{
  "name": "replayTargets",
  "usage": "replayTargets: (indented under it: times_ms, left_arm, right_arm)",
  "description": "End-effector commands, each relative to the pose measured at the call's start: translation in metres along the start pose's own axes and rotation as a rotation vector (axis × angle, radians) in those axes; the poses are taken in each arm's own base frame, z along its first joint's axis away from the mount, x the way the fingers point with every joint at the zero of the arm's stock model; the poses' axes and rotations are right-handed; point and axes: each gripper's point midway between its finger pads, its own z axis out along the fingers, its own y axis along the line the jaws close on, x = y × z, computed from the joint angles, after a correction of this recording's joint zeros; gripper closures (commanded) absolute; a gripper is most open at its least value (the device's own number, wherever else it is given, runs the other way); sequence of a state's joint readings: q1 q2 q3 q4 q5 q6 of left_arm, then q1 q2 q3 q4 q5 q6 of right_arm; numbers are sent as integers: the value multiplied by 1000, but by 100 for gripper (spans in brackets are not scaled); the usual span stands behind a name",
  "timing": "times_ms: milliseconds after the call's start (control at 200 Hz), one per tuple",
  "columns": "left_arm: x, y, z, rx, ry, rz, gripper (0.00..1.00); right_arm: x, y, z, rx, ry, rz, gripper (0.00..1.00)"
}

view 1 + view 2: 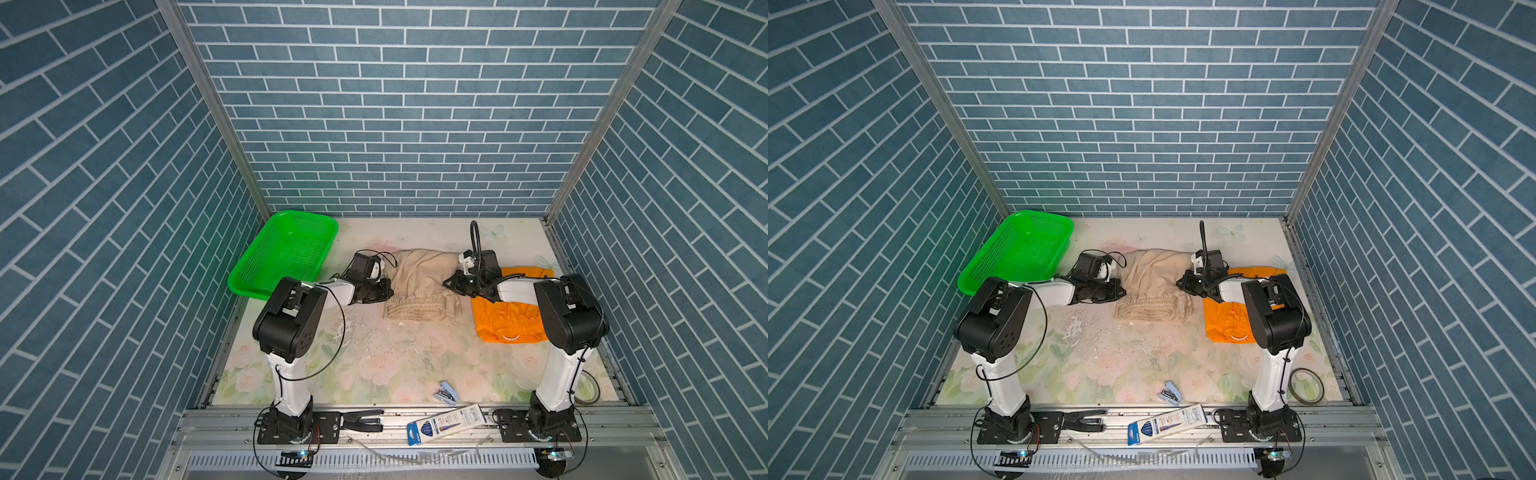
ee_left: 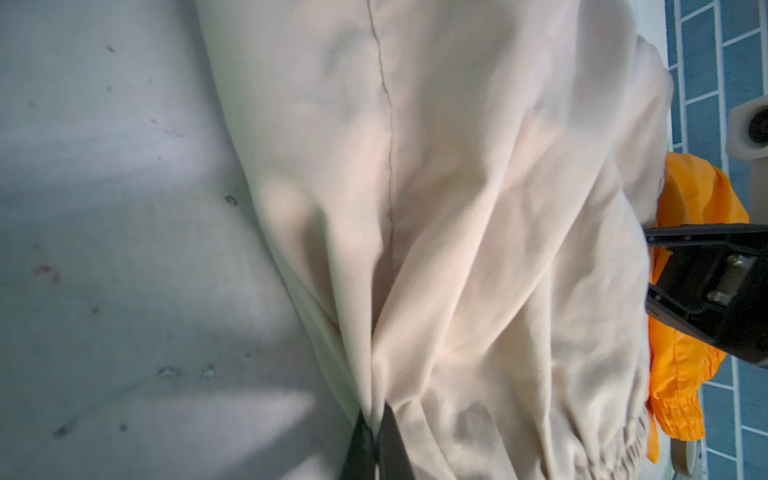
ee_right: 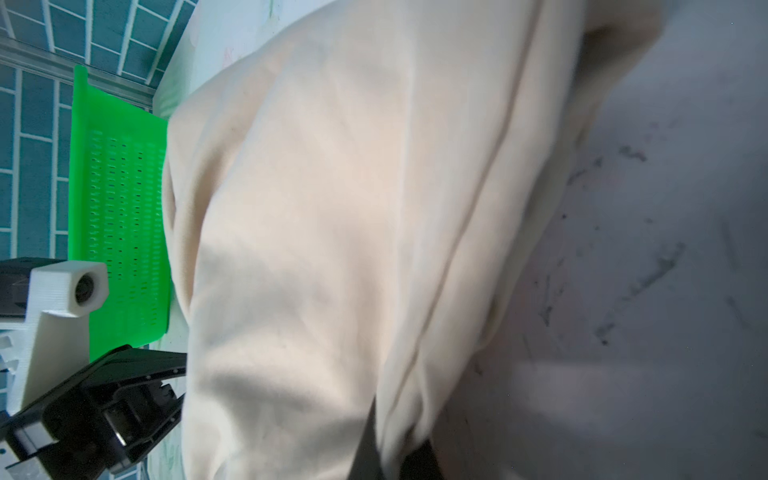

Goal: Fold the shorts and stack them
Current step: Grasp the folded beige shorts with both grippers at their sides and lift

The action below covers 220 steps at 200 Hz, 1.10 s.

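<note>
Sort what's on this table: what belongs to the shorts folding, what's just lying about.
Job: beige shorts, gripped by left tool and right tool; orange shorts.
Lying about: green basket, blue stapler, pen box.

Left arm [image 1: 291, 324] and right arm [image 1: 569, 316]: white links, bulky black joints (thin black cables [image 1: 343, 328] looping alongside).

A robot lab cell: brick-print wall panels [image 1: 395, 104], aluminium frame posts [image 1: 216, 108], floral-covered bench [image 1: 395, 365].
</note>
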State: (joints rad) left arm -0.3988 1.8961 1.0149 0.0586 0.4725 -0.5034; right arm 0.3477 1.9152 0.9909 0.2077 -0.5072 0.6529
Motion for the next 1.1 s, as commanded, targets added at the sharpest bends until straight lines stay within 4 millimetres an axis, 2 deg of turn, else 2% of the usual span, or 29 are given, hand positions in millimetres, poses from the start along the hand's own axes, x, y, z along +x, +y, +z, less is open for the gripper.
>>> replayTargets:
  times_ms: [0, 360, 505, 735, 920, 1095]
  left_arm:
    - [-1, -14, -2, 24, 12, 22, 100]
    - [-2, -56, -19, 48, 34, 107, 100]
    - [-8, -73, -33, 71, 22, 116, 100]
    - [-5, -128, -50, 118, 31, 219, 100]
    - [-4, -155, -63, 147, 29, 249, 100]
    - [2, -199, -78, 230, 8, 320, 100]
  right_arm:
    - [0, 16, 2, -67, 16, 21, 100]
    - [-1, 24, -32, 36, 13, 3, 100]
    - [-2, 32, -48, 49, 8, -9, 100]
    - [-8, 45, -85, 123, 20, -54, 100]
    - [-14, 49, -117, 140, -7, -59, 100]
    - [-13, 70, -148, 114, -55, -96, 100]
